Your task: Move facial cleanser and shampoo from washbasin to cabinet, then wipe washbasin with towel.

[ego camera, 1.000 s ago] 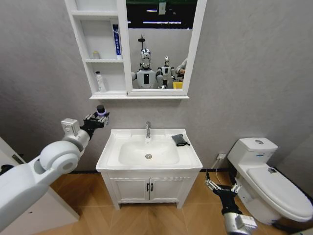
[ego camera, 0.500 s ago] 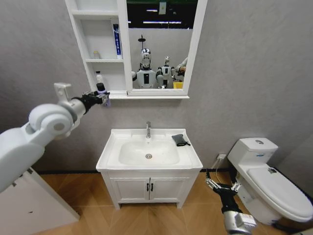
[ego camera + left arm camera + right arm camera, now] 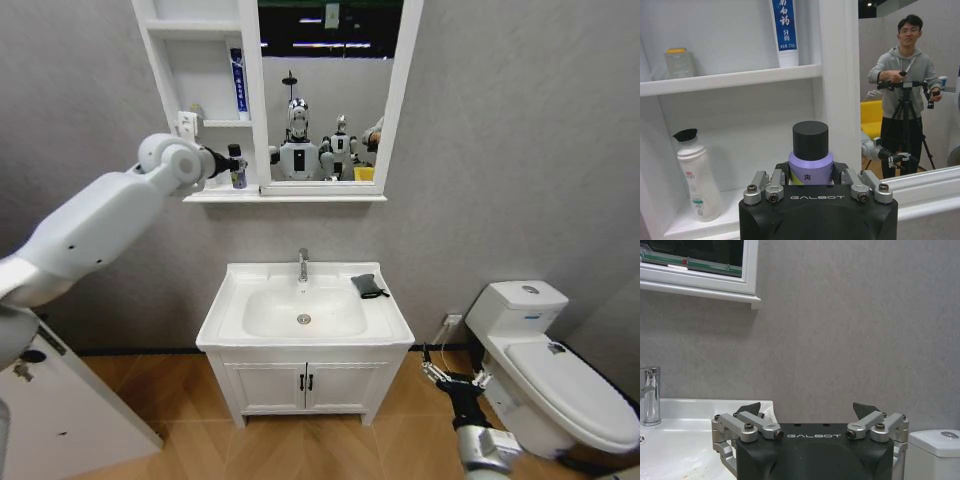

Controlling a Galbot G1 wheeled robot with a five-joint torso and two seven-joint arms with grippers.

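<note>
My left gripper (image 3: 228, 166) is shut on a purple bottle with a black cap (image 3: 237, 166), held upright at the mouth of the cabinet's (image 3: 251, 100) lowest niche. In the left wrist view the purple bottle (image 3: 810, 150) sits between the jaws of the left gripper (image 3: 814, 182), and a white bottle with a black cap (image 3: 696, 182) stands on that niche's floor. I cannot tell which bottle is the shampoo and which the facial cleanser. The dark towel (image 3: 368, 286) lies on the washbasin's (image 3: 222, 318) right rear corner. My right gripper (image 3: 455, 381) hangs open low beside the vanity, also seen as the right gripper (image 3: 808, 411).
A blue-and-white tube (image 3: 785, 30) and a small jar (image 3: 680, 62) stand on the middle shelf. The chrome faucet (image 3: 302, 264) rises behind the bowl. A white toilet (image 3: 560, 370) stands right of the vanity. The mirror (image 3: 330, 90) reflects robots and a person.
My left arm has risen from beside the washbasin to the cabinet's lowest niche, carrying the purple bottle up and to the right. The right arm has stayed put.
</note>
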